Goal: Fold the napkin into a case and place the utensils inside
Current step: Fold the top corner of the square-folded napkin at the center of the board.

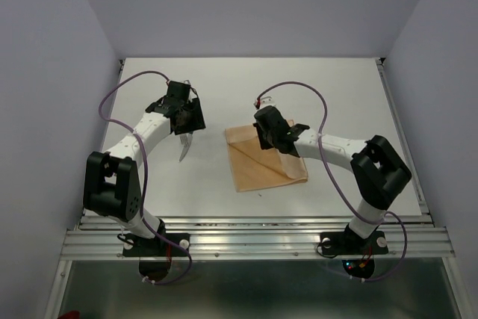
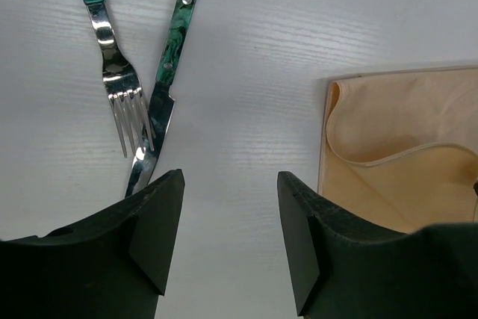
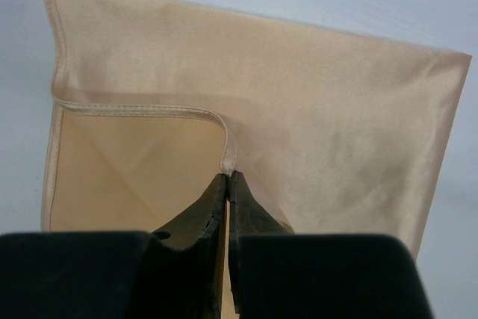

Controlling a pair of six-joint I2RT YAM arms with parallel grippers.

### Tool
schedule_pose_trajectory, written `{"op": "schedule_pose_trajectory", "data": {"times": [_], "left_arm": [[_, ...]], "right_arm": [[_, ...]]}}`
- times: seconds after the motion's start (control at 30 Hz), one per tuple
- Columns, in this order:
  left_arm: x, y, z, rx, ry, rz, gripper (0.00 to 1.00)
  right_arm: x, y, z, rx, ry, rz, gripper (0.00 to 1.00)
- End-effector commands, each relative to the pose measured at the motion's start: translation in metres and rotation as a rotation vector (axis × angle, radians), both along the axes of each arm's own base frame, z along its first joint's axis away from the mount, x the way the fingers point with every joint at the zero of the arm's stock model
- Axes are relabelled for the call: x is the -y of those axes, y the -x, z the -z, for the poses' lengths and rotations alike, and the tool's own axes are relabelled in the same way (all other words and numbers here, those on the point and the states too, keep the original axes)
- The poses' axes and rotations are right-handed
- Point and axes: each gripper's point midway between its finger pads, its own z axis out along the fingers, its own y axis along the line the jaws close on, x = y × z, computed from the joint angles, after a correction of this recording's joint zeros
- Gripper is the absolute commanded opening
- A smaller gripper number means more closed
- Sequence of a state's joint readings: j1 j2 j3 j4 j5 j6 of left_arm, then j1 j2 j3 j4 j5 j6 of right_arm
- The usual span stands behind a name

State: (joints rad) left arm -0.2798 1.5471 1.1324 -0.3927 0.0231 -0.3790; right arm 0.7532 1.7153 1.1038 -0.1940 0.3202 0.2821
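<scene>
- My right gripper [image 3: 226, 181] has its fingers pressed together on the hemmed corner of a turned-over flap of the napkin [image 3: 321, 87]. In the right wrist view I see no gap between the tips, and the hem runs straight into them
- The napkin lies flat on the white table [image 1: 336, 87], right of centre, folded into a roughly square shape. A duller underside shows where the flap is turned back
- From above, the right arm reaches over the napkin's far right part, and the cloth's near corner sits free of it
- My left gripper [image 2: 230, 184] is spread wide with nothing between its fingers, only bare table below
- In the left wrist view the utensils lie on the table to the left, well apart from the napkin's edge on the right
- I can make out a fork [image 2: 119, 80] and a knife [image 2: 166, 72], both with marbled dark green handles and silver rivets
- The fork's tines appear to rest against the knife blade, while the handles spread apart towards the top of that view
- The knife tip passes out of sight behind the left finger
</scene>
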Motion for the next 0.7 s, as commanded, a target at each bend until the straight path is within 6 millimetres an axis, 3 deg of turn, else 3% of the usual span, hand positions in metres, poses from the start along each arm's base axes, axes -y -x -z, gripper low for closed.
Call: {"op": "schedule_pose_trajectory", "data": {"times": [0.0, 0.33, 0.67], "left_arm": [[-0.004, 0.006, -0.011, 0.028, -0.006, -0.003, 0.64], [-0.004, 0.01, -0.011, 0.027, 0.002, -0.001, 0.65], [-0.003, 0.013, -0.011, 0.036, 0.004, 0.02, 0.67]], "right_arm": [[-0.001, -0.033, -0.021, 0.075, -0.03, 0.007, 0.01], [0.02, -0.055, -0.015, 0.067, -0.019, 0.079, 0.01], [0.034, -0.061, -0.009, 0.073, -0.012, 0.151, 0.01]]}}
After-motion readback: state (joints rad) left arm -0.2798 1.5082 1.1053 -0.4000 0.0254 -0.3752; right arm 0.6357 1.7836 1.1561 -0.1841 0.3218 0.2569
